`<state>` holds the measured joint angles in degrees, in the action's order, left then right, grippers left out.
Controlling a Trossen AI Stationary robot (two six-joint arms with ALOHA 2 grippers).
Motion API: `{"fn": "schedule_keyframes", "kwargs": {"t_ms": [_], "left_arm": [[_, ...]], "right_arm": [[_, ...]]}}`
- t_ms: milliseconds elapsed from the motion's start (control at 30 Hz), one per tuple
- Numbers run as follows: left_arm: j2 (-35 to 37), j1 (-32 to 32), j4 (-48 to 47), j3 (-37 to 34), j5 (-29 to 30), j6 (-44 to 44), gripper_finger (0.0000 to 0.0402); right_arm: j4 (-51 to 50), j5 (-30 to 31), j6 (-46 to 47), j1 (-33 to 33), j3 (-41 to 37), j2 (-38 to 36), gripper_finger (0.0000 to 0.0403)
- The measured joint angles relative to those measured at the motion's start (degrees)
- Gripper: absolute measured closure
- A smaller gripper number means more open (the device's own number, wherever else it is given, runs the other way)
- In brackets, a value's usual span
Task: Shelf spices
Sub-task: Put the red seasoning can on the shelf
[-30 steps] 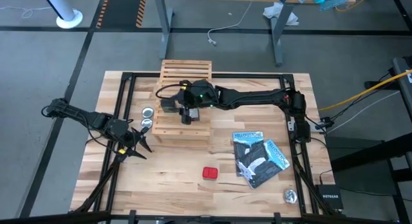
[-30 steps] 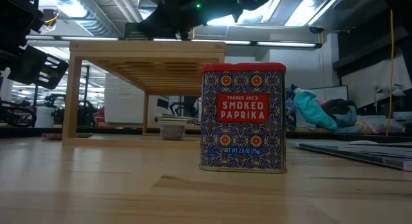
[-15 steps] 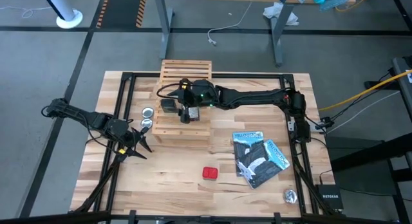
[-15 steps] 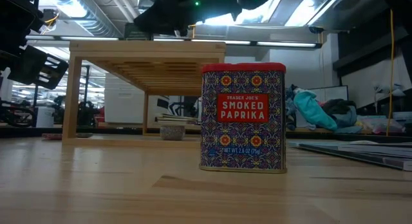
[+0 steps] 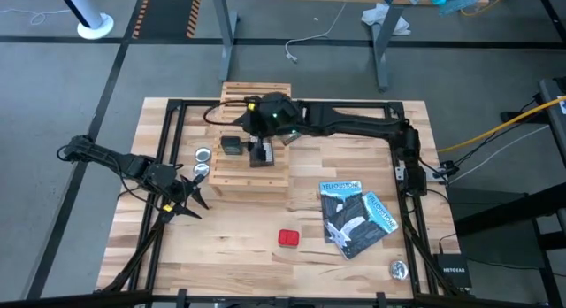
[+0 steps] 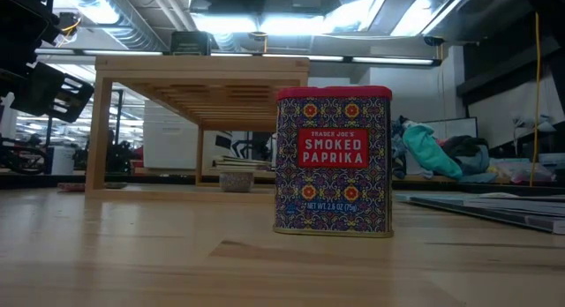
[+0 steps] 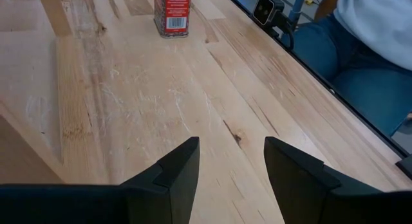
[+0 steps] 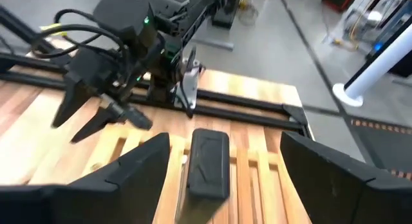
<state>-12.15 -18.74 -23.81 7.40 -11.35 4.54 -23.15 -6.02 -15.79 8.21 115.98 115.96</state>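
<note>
Over the light wooden slatted shelf [image 5: 254,135] hovers the right gripper [image 5: 263,124], fingers spread wide and holding nothing. Just beneath it lie a dark grey box [image 5: 232,146] and a second small dark package [image 5: 261,153], both resting on the slats; the right wrist view shows the grey box [image 8: 207,162] lying free between the open fingers, untouched. That reads as a placement just finished. Out on the butcher-block tabletop [image 5: 239,246], well apart from the shelf, stands the red smoked paprika tin [image 5: 288,238], upright and unclaimed, filling the low view [image 6: 334,160]. Beside the shelf's left edge sit two round silver tins [image 5: 202,162]. Down at the table's left, the left gripper [image 5: 183,197] waits low over bare wood, its fingers [image 7: 180,169] parted with nothing between them. Blue-and-black booklets [image 5: 354,217] lie to the right. Next up, in my judgement: fetch the paprika tin, which calls for a clean lift off the slats, then a reach across open table, squaring on its flat sides.
</note>
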Motion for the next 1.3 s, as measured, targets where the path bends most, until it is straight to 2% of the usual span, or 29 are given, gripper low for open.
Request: {"fn": "schedule_keyframes", "kwargs": {"t_ms": [167,300,500,933,1300], "left_arm": [[0.0,0.0,0.0,0.0,0.0,0.0,0.0233],[0.0,0.0,0.0,0.0,0.0,0.0,0.0233],[0.0,0.0,0.0,0.0,0.0,0.0,0.0233],[0.0,0.0,0.0,0.0,0.0,0.0,0.0233],[0.0,0.0,0.0,0.0,0.0,0.0,0.0233]], "right_arm": [[-16.7,2.6,-0.1,-1.6,9.2,-0.2,0.0100],[-27.6,9.7,0.3,-4.9,14.1,-0.2,0.0100],[-39.8,19.2,7.7,-10.6,17.8,-0.2,0.0100],[-56.3,37.6,29.4,-25.6,17.7,-1.2,0.0100],[-57.6,44.0,46.6,-35.2,7.9,-1.2,0.0100]]}}
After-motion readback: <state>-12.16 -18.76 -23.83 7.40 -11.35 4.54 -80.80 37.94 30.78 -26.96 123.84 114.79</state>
